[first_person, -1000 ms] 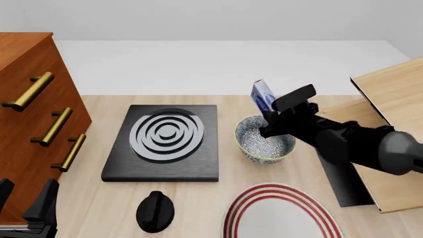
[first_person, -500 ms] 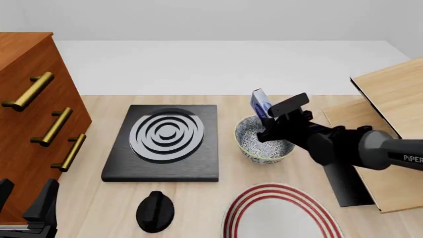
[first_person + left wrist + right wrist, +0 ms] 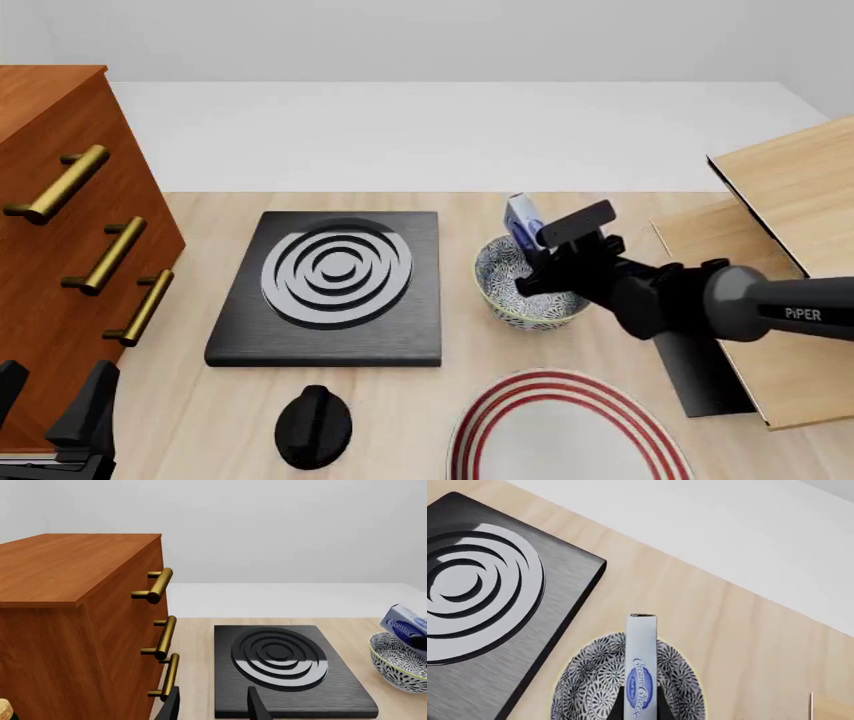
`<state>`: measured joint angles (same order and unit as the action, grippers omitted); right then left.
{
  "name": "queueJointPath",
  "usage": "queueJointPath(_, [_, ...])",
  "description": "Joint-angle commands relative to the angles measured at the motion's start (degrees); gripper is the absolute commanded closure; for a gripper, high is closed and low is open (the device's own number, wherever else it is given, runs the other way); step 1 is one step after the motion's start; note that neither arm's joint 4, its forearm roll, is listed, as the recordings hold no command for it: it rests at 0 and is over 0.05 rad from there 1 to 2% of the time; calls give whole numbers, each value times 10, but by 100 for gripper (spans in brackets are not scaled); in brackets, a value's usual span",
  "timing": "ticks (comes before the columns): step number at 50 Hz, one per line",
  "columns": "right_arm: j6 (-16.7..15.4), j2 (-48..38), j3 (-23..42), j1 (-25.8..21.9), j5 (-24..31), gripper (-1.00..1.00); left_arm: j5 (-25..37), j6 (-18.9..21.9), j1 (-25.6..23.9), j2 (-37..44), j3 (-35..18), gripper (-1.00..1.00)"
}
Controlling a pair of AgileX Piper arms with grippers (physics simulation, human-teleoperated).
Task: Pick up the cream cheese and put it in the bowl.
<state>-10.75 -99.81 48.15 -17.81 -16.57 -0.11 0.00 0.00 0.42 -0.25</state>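
My right arm (image 3: pixel 694 300) is matte black near its blocky gripper (image 3: pixel 550 262), greying at the rounded link lettered "PiPER" in white; my left gripper (image 3: pixel 60 420) shows black fingers.

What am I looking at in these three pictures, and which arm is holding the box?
Two robot arms work at a wooden table. The front view looks down from behind them; the other two come from cameras on each arm's wrist. The right tool grips the cream cheese on edge, over the patterned bowl. The right wrist view looks along that box into the bowl. The left tool idles by the drawer cabinet, apparently open and empty. Also there: a black burner plate, a black knob, a red-ringed plate.
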Motion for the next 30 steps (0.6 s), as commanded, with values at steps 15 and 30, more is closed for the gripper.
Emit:
queueJointPath(15, [10,-12,-8,-6,-17,100,0,0,0,0,0,-100])
queueJointPath(30, [14,-18,-5,-11,-12,100,0,0,0,0,0,-100])
